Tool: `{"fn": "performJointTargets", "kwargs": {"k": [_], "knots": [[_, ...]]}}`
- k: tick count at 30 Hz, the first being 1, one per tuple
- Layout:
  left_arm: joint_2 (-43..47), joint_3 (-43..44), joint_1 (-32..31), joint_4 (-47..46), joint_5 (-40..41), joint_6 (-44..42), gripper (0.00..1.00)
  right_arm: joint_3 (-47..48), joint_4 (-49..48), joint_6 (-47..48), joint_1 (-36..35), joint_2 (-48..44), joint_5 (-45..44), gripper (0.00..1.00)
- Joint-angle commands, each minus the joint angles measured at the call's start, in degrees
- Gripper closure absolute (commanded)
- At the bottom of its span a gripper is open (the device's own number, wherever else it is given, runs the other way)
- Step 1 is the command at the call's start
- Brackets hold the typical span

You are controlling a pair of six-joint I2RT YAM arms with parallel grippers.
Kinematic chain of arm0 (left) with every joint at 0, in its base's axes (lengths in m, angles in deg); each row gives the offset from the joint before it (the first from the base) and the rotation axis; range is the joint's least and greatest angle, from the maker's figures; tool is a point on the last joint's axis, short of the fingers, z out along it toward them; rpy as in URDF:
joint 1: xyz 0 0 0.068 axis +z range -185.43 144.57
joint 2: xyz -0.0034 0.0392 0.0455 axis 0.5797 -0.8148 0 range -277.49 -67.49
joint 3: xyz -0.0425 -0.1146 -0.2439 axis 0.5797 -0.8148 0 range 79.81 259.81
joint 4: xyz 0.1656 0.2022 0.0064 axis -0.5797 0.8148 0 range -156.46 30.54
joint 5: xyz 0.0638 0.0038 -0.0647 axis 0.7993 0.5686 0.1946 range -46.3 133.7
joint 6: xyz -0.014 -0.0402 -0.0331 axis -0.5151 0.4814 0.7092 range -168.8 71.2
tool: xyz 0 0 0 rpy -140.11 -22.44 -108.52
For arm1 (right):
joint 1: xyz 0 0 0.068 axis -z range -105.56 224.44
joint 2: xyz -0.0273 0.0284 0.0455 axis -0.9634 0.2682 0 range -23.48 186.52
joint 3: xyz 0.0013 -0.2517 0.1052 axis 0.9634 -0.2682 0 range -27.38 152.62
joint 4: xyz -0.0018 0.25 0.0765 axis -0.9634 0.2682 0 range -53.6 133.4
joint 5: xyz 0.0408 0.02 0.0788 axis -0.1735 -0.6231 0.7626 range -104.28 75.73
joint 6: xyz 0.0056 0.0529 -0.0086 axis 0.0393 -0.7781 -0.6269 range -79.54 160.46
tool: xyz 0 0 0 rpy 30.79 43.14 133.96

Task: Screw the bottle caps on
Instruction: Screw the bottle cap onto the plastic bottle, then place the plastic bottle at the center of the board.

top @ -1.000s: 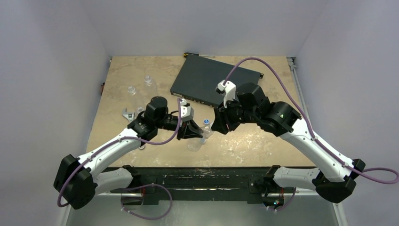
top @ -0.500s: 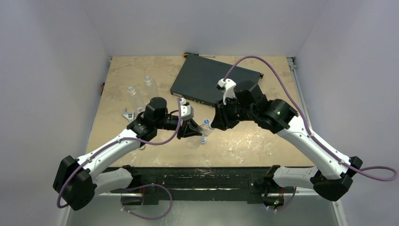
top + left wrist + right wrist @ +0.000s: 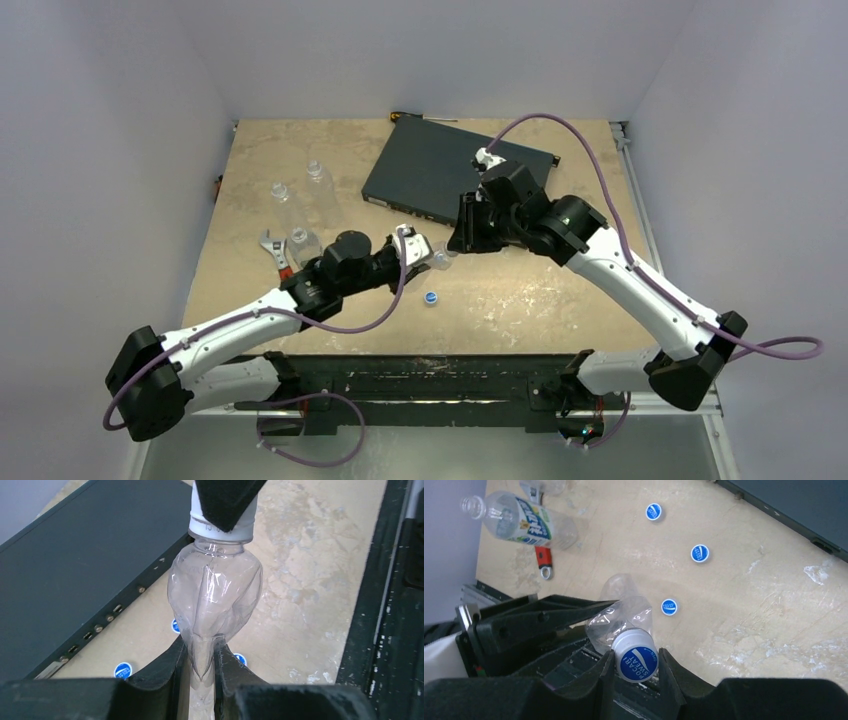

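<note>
A crumpled clear bottle (image 3: 215, 587) is held off the table between both arms. My left gripper (image 3: 201, 649) is shut on its squashed lower body. A blue-topped cap (image 3: 637, 661) with a white skirt sits on the bottle's neck, and my right gripper (image 3: 634, 661) is shut on that cap from both sides. From above, the left gripper (image 3: 418, 252) and right gripper (image 3: 458, 243) meet at the bottle (image 3: 438, 260). Three loose caps lie on the table (image 3: 653, 511) (image 3: 699, 553) (image 3: 669, 606). A labelled open bottle (image 3: 524, 525) lies farther left.
A flat black box (image 3: 440, 170) lies at the back, right behind the right gripper. A red-handled wrench (image 3: 275, 250) and three clear bottles (image 3: 318, 182) (image 3: 281, 195) (image 3: 300, 240) are at the left. A screwdriver (image 3: 400, 117) rests by the back wall. One cap (image 3: 430, 297) lies near the front.
The right jaws have closed on the cap. The left gripper has turned the bottle and moved it toward the back, and the right wrist has turned and shifted back toward the box.
</note>
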Motion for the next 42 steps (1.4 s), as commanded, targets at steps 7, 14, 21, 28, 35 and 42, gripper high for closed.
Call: {"fn": "performJointTargets", "kwargs": {"k": [7,14,21,28,35,42], "knots": [[-1.44,1.86,-5.06,-17.57,13.29,-4.47,1.00,8.58,-2.62,-4.78,-2.80,4.84,-1.83,0.33],[-1.24,0.11,-1.57,-18.90,7.81,-0.02,1.00,6.90,-0.81,-2.45,-2.80,1.29,-6.66,0.05],[-3.20,0.09,-1.56,-22.80,6.42,2.66,1.00,1.51,-3.46,-7.10,-2.80,-0.47,-10.03,0.14],[-5.65,0.81,-1.65,-24.16,5.11,3.59,1.00,1.19,-7.76,-9.98,-2.80,-0.92,-14.11,0.16],[-6.99,1.27,-1.67,-26.48,6.26,4.30,1.00,1.31,-6.88,-10.15,-2.80,0.43,-15.54,0.34],[-8.58,2.65,-1.67,-27.51,5.06,6.02,0.88,2.79,-2.33,-9.47,-2.18,0.67,-19.12,0.92]]}}
